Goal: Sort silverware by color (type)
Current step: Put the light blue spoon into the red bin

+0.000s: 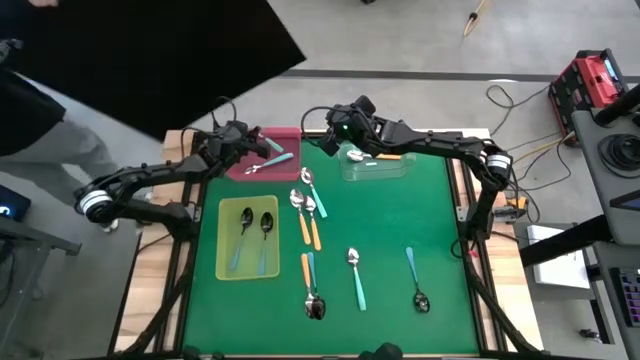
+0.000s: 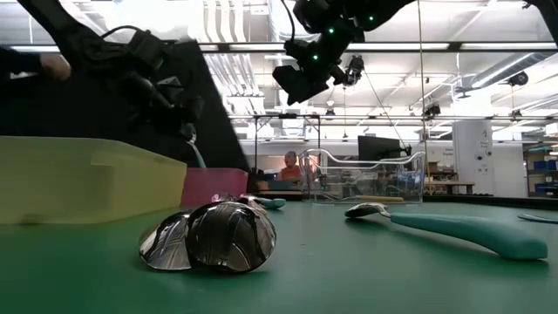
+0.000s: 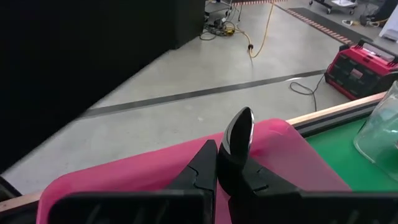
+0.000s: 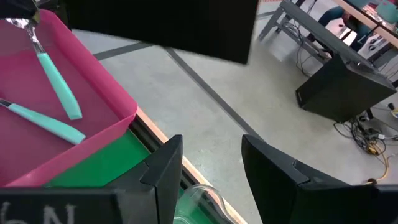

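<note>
Our left gripper [image 1: 262, 143] clamps a teal spoon [image 1: 277, 146] over the pink tray [image 1: 290, 135]; our right gripper [image 1: 338, 132], jaws apart, hovers by the clear tray [image 1: 400, 168]. Several spoons [image 1: 312, 215] remain on the worktop [image 1: 420, 220].

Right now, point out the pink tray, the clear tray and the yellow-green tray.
pink rectangular plastic tray [image 1: 285, 133]: high view, far rim.
clear rectangular plastic tray [image 1: 400, 169]: high view, right end wall.
yellow-green rectangular plastic tray [image 1: 222, 245]: high view, left wall.
</note>
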Robot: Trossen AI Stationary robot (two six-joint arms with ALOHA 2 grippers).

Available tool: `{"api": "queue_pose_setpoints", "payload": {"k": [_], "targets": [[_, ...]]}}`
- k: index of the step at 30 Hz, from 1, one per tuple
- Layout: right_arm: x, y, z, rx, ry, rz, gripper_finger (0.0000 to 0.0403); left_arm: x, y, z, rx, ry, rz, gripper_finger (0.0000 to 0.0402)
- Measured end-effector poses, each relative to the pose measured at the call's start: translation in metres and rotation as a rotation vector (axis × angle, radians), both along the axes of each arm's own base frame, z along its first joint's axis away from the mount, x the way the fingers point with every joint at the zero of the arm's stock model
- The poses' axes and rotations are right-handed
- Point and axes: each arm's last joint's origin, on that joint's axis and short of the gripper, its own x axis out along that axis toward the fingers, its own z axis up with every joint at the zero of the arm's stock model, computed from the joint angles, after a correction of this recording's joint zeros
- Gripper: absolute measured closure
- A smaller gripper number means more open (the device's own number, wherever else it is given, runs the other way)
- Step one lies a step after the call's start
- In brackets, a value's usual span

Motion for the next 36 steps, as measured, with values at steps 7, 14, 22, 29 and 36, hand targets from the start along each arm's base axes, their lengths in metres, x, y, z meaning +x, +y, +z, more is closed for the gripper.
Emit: {"api": "queue_pose_setpoints", "payload": {"k": [7, 14, 22, 29, 36], "targets": [[0.0, 0.0, 0.0, 0.0, -0.001, -0.001, 0.0245, 0.0026, 0.0024, -0.0042, -0.009, -0.014, 0.01, 0.0401], [0.0, 0.0, 0.0, 0.001, -0.002, -0.002, 0.0245, 0.0029, 0.0029, -0.0052, -0.014, -0.019, 0.019, 0.0401], [0.0, 0.0, 0.0, 0.001, -0.002, -0.002, 0.0245, 0.0025, 0.0026, -0.0072, -0.062, -0.083, 0.054, 0.0385], [0.0, 0.0, 0.0, 0.001, -0.002, -0.002, 0.0245, 0.0023, 0.0024, -0.0078, -0.103, -0.158, 0.091, 0.0376], [-0.0001, 0.0, -0.0001, 0.001, -0.001, -0.002, 0.0245, 0.0015, 0.0025, -0.0083, -0.104, -0.159, 0.117, 0.0375]]}}
